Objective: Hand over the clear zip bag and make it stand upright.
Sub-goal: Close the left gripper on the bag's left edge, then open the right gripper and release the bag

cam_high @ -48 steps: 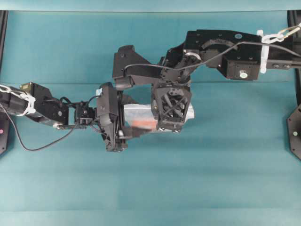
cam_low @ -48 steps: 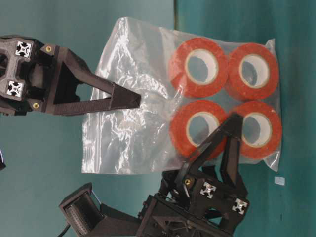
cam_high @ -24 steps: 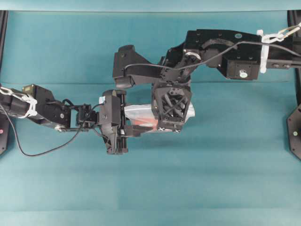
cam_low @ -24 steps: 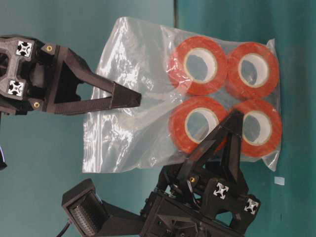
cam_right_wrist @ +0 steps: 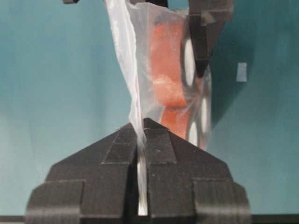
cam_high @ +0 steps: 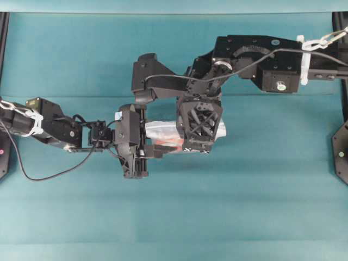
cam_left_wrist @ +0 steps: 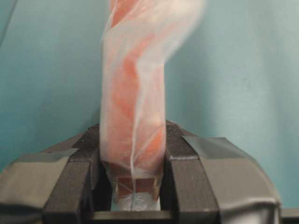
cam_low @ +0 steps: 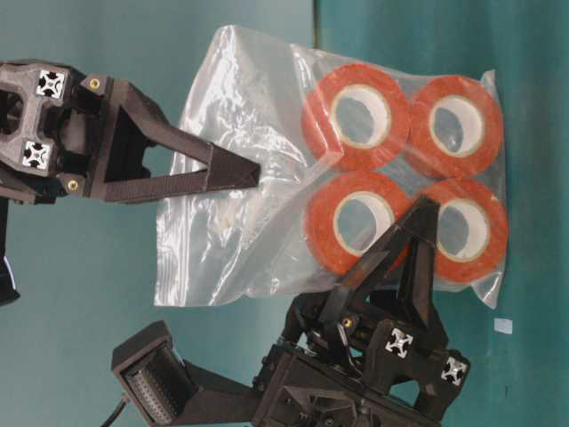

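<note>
Teal cloth covers the counter (cam_high: 261, 190) all around me, broad and bare in front of and behind my two arms, which meet near its middle.

From overhead most of the clear zip bag (cam_low: 267, 178) is buried under my right wrist; only a crinkled silver patch and a sliver of red show between the arms. The table-level view shows it whole: four orange-red rolls (cam_low: 356, 116) packed at one end, slack film at the other.

My left claw (cam_left_wrist: 133, 158) is clenched on the roll end of the bag; from that wrist the plastic fills the gap between the fingers, and the far part blurs out of focus. My right claw (cam_right_wrist: 141, 128) pinches the thin empty film, its tips pressed almost together on the sheet; whether the grip is firm or only just touching I cannot tell from that narrow seam.

The bag's zip edge shows in the table-level view. A small pale scrap (cam_low: 503, 326) lies on the cloth, apart from the bag's corner.
</note>
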Controlling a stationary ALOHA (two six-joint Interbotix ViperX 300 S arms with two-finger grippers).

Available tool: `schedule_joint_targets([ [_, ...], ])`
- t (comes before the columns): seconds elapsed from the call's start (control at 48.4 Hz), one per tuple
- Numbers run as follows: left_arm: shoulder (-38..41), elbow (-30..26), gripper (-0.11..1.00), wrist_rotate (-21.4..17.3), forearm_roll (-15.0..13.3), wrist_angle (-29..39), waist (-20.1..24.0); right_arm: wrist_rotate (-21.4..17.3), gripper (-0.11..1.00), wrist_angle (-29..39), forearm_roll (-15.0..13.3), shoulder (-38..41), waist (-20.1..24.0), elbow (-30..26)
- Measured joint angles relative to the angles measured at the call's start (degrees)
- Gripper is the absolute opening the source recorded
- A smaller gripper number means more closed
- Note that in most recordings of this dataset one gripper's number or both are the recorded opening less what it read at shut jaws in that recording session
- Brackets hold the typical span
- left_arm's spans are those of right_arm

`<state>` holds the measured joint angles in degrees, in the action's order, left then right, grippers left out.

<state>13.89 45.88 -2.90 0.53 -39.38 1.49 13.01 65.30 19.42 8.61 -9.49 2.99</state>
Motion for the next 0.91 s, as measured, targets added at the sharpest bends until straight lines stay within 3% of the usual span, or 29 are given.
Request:
schedule_joint_targets([
  [0.083,0.0,0.0,0.22,0.0,0.0,0.0,0.0,-0.4,0.26,0.2,0.1,0.0,0.2,0.0],
  [0.248,0.0,0.3,0.22,0.0,0.0,0.1,0.0,-0.6,0.74,0.1,0.0,0.0,0.3,-0.1],
  [0.331,0.0,0.4,0.22,0.0,0.0,0.3,0.0,-0.7,0.89,-0.9,0.0,0.0,0.4,0.0],
  [0.558,-0.1,0.3,0.22,0.0,0.0,1.5,0.0,-0.7,0.86,-5.4,-0.2,-0.1,0.6,0.9],
  [0.909,-0.1,0.2,0.22,0.0,-0.1,1.9,0.0,-0.7,0.86,-4.7,-0.6,-3.8,-0.2,2.4],
])
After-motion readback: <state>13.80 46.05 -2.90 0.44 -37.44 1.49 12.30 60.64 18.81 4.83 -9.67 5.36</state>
